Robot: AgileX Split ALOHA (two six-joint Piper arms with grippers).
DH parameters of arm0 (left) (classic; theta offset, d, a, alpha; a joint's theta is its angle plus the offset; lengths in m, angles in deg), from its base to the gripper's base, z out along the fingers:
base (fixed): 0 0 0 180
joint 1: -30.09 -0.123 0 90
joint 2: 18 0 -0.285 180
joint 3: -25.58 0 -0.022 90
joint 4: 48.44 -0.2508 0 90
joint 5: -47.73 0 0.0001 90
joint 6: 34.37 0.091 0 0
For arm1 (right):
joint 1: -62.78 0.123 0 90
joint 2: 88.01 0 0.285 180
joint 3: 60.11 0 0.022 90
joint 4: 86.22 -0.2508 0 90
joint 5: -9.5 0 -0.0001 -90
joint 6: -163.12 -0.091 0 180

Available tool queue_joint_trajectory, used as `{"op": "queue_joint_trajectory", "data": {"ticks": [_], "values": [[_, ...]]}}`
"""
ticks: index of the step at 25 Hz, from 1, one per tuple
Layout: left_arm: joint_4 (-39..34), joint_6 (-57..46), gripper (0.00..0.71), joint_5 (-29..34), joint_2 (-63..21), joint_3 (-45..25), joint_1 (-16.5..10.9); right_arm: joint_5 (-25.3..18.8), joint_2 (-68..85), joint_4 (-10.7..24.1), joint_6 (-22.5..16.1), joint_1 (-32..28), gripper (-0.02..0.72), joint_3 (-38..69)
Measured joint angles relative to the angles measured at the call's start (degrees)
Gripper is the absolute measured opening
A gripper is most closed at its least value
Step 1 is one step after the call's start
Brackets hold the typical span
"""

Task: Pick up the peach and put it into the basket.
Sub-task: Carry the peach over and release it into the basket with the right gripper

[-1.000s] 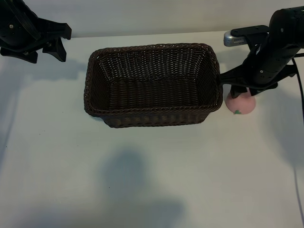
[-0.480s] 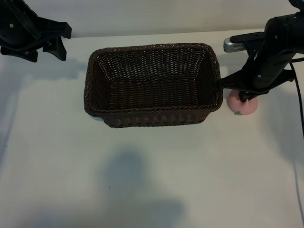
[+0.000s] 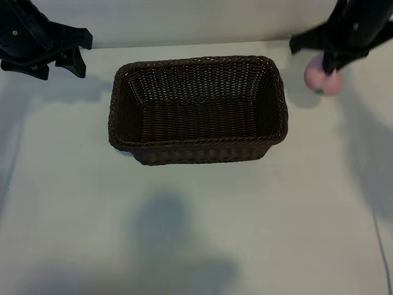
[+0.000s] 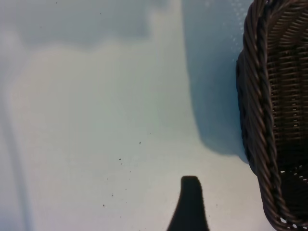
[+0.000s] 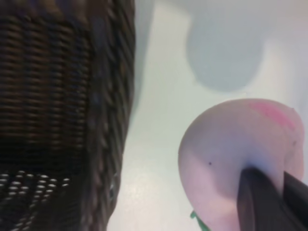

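**Peach lifted, right of basket**

Your peach [image 3: 323, 80] hangs above the table [image 3: 202, 209], just off the basket's [image 3: 198, 109] far right corner, outside the rim. Your right gripper [image 3: 330, 61] is clamped on it from above; a dark fingertip [image 5: 257, 199] presses into the pink skin. Your left gripper [image 3: 64, 58] sits parked wide apart, holding nothing, beyond the basket's left end.

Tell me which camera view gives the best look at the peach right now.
The right wrist view: the peach fills much of the picture, with a pink blush, a bit of green leaf and the right gripper shut on it. The exterior view shows it small, beside the basket, under the gripper. The left wrist view does not show it.
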Motion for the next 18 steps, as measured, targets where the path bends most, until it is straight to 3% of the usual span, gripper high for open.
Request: {"op": "queue_joint_trajectory", "data": {"ticks": [4, 9, 18], "values": [[0.0, 0.0, 0.597, -0.1, 0.0, 0.0, 0.0, -3.8, 0.6, -1.4, 0.2, 0.4, 0.044, -4.9], [0.0, 0.0, 0.597, -0.1, 0.0, 0.0, 0.0, -3.7, 0.6, -4.1, 0.2, 4.7, 0.044, -6.6], [0.1, 0.0, 0.597, -0.1, 0.0, 0.0, 0.0, 2.5, -2.1, -5.5, 0.2, 16.4, 0.044, -6.6]]}}
